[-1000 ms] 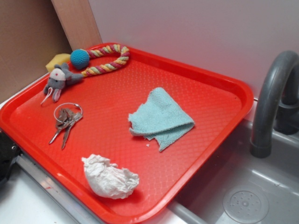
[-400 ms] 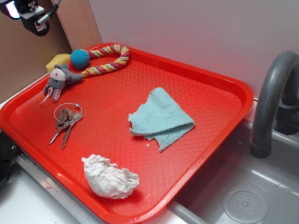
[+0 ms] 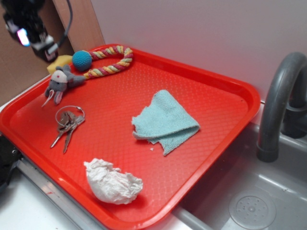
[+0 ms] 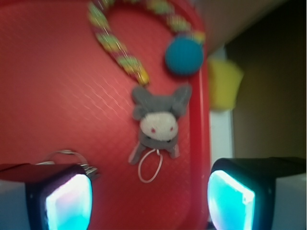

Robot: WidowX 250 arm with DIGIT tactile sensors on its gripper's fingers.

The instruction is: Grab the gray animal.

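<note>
The gray animal (image 3: 61, 81) (image 4: 159, 120) is a small gray plush with a white face and a pale string loop. It lies on the red tray (image 3: 216, 103) near its far left edge, beside a teal ball. My gripper (image 3: 34, 34) (image 4: 149, 201) hangs in the air above and to the left of the toy, apart from it. In the wrist view the two lit fingertips (image 4: 69, 201) stand wide apart with only the tray's floor between them; the toy lies ahead of them. The gripper is open and holds nothing.
On the tray also lie a teal ball (image 3: 82, 60) with a striped rope loop (image 3: 114, 59), a bunch of keys (image 3: 68, 123), a teal cloth (image 3: 165, 122) and crumpled white paper (image 3: 112, 182). A yellow sponge (image 3: 59, 62) sits behind the tray. A sink and faucet (image 3: 278, 105) are to the right.
The gripper came into the exterior view at the top left and has moved down and slightly right, closer to the gray animal. Nothing on the tray has moved.
</note>
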